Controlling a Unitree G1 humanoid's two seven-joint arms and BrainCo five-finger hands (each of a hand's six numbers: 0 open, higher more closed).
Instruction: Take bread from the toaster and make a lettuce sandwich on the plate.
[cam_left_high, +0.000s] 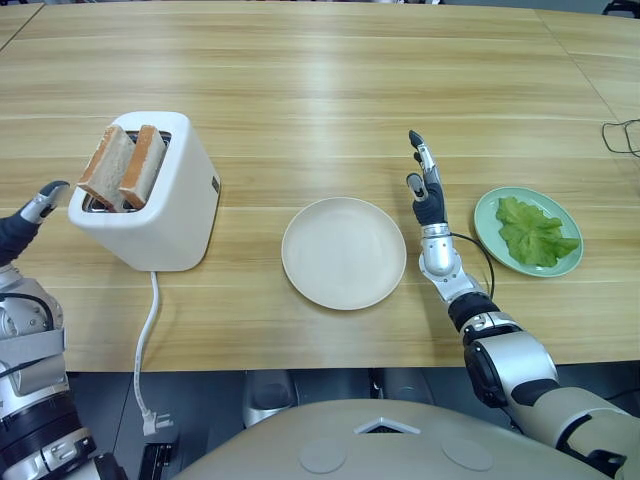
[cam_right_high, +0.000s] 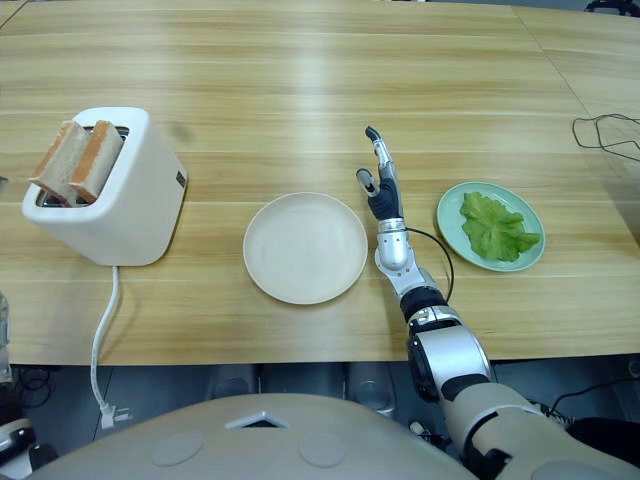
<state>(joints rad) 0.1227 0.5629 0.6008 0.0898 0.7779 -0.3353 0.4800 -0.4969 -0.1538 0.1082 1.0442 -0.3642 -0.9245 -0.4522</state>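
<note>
A white toaster (cam_left_high: 160, 215) stands at the left of the wooden table, with two slices of toasted bread (cam_left_high: 123, 165) sticking up from its slots. In the middle lies an empty cream plate (cam_left_high: 343, 252). A lettuce leaf (cam_left_high: 535, 232) rests on a small green plate (cam_left_high: 492, 208) at the right. My right hand (cam_left_high: 427, 185) is raised between the two plates, fingers stretched out and holding nothing. My left hand (cam_left_high: 36, 210) sits at the view's left edge, just left of the toaster; its fingers are mostly out of sight.
The toaster's white cable (cam_left_high: 148, 345) runs off the table's near edge with its plug hanging below. A black cable (cam_left_high: 622, 135) lies at the far right edge. Bare wood stretches behind the plates and toaster.
</note>
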